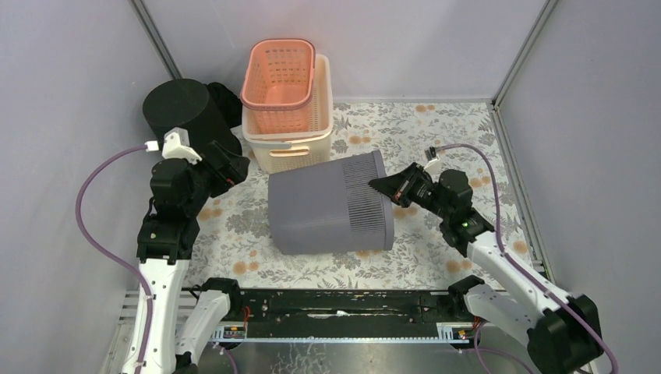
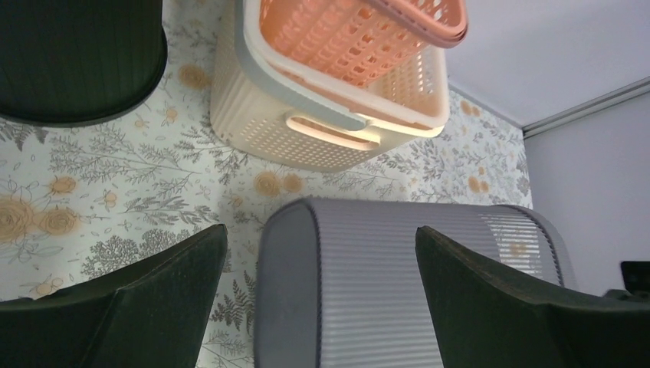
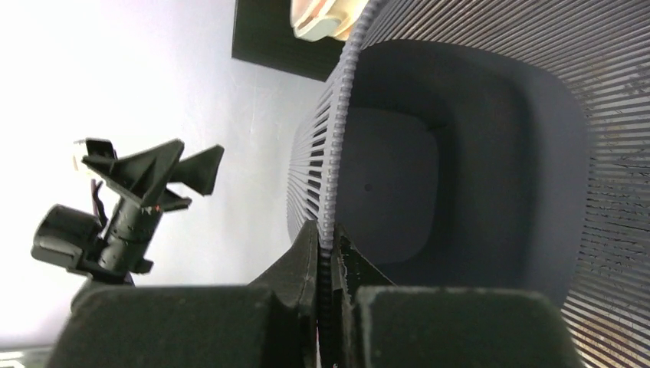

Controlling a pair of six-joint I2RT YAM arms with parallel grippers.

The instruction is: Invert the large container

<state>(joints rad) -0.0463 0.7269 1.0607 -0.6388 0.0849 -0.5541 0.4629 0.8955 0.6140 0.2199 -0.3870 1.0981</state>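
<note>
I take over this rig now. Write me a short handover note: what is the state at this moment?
Right tool: shut on the rim of the grey ribbed bin, at its open end.
Left tool: open, empty, off to the left of the bin's closed end.
Bin: on its side on the floral table, mouth to the right.
Done: half the turn, at most.
Left: bring the mouth down onto the table, then release.
</note>
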